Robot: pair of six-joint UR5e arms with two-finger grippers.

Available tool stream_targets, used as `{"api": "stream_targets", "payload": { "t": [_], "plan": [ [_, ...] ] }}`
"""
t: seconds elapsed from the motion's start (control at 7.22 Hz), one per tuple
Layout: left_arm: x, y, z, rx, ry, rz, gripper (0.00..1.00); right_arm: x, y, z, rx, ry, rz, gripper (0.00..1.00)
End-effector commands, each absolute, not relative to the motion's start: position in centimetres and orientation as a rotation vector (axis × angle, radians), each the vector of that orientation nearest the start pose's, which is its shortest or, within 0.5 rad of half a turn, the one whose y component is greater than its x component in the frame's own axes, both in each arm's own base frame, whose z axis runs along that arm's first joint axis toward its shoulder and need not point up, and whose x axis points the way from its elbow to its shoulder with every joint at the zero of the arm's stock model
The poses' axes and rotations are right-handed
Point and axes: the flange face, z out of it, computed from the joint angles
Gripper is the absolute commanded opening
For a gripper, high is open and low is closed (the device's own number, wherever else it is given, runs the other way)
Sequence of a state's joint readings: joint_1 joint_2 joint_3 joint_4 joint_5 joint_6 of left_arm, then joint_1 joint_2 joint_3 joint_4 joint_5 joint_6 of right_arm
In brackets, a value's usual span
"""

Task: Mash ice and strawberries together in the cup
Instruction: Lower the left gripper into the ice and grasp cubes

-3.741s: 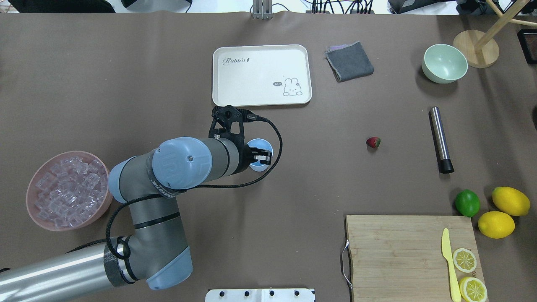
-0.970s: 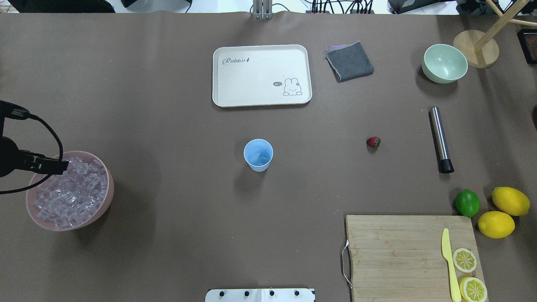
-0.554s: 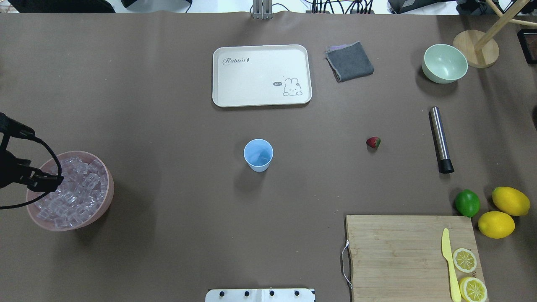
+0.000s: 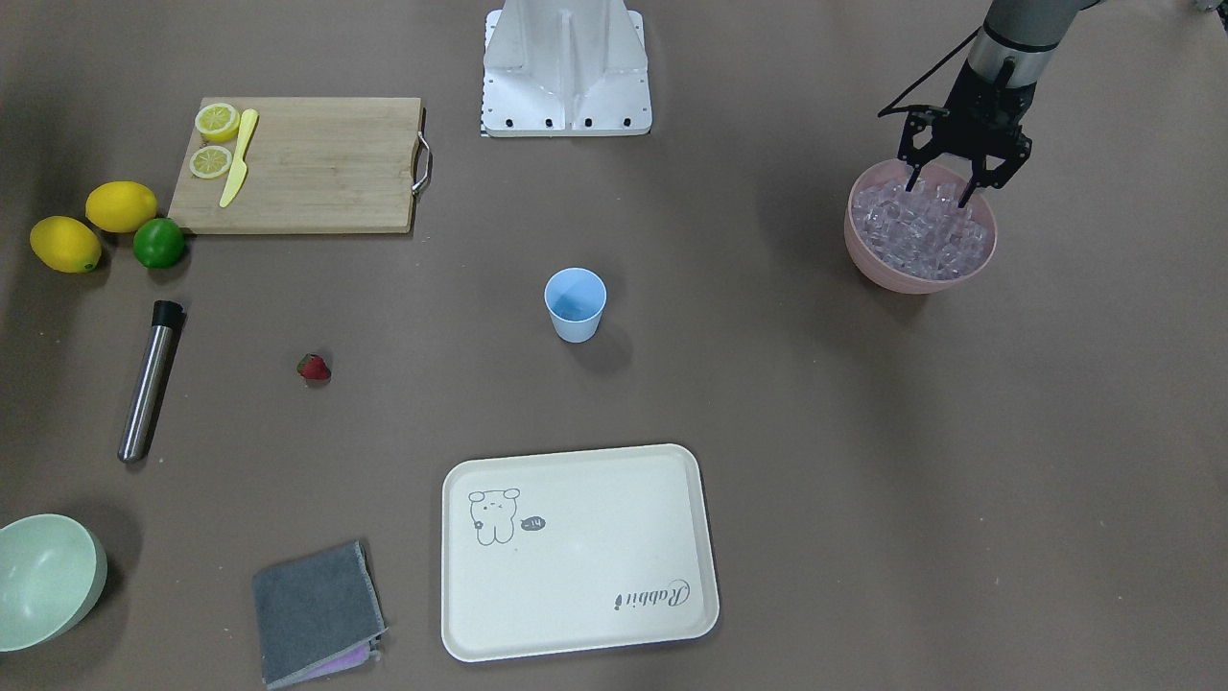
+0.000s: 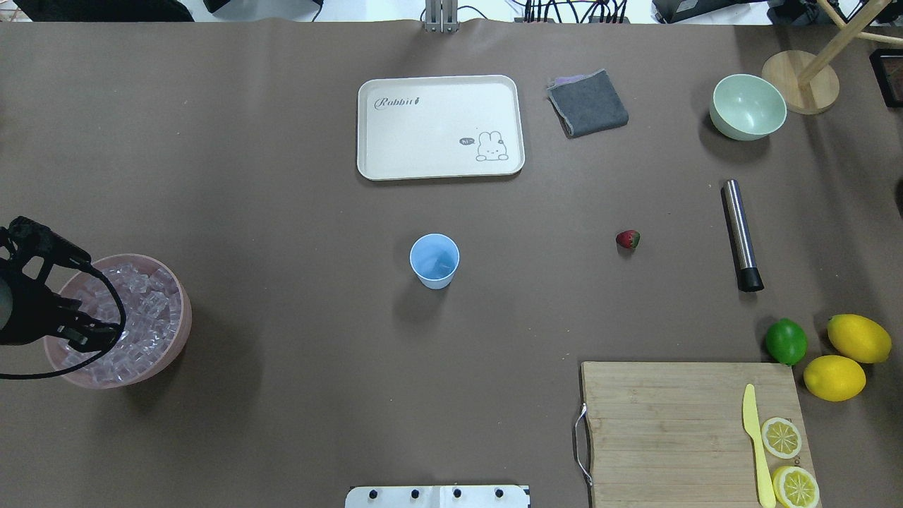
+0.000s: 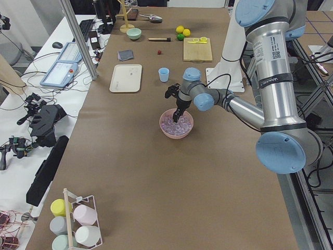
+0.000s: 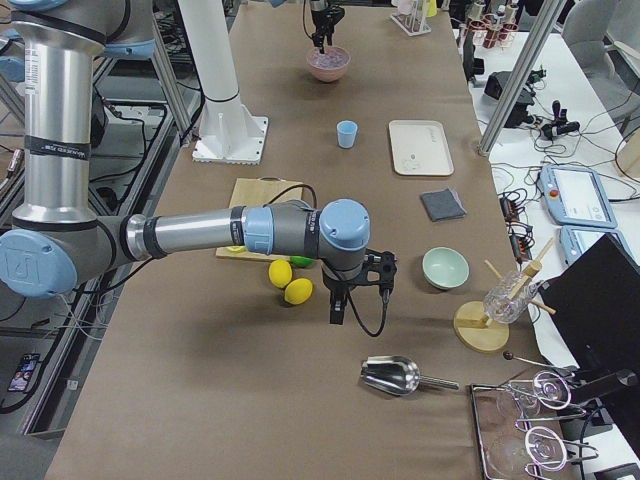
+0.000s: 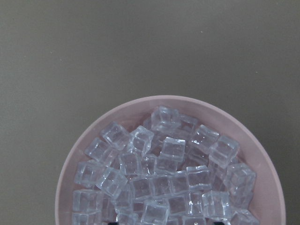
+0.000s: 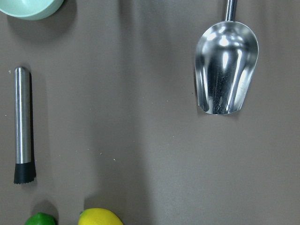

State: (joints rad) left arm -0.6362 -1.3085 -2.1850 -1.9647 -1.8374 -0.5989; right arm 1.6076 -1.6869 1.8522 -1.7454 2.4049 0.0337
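Observation:
The light blue cup [image 5: 434, 261] stands upright mid-table, also in the front view [image 4: 576, 304]; a clear ice cube seems to lie inside. The ice [image 8: 164, 183] fills a pink bowl [image 5: 182, 317] at the table's left end. My left gripper [image 4: 938, 187] is open, its fingertips spread just above the ice at the bowl's robot-side part; it holds nothing. The red strawberry [image 5: 628, 239] lies on the table right of the cup. My right gripper [image 7: 337, 310] hovers beyond the table's right end near the lemons; it is open.
A steel muddler [image 5: 739, 233] lies right of the strawberry. A cream tray [image 5: 441, 127], grey cloth [image 5: 588, 102] and pale green bowl [image 5: 748, 106] sit at the far side. A cutting board [image 5: 677, 423] with a knife and lemon slices, a lime and lemons are near right. A metal scoop [image 9: 227, 70] lies under the right wrist.
The left arm left the cup and swung to the pink bowl. Over the last second its gripper moved toward the robot across the bowl, over the ice.

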Motion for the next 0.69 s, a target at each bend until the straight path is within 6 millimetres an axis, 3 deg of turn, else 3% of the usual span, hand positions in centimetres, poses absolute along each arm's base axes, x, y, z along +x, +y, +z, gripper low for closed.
{"api": "stream_targets", "payload": {
  "t": [0.0,0.14,0.55],
  "plan": [
    [24.95,-31.54,48.00,0.388,0.702,0.475,0.70,7.55,-43.41,58.76,-0.006,-0.835,0.070,1.00],
    [24.13,-30.89,48.59,0.395,0.711,0.479,0.70,7.57,-43.54,58.64,-0.003,-0.833,0.068,1.00],
    [24.18,-30.66,48.26,0.385,0.733,0.487,0.70,7.57,-43.67,58.43,0.001,-0.833,0.066,1.00]
  ]
}}
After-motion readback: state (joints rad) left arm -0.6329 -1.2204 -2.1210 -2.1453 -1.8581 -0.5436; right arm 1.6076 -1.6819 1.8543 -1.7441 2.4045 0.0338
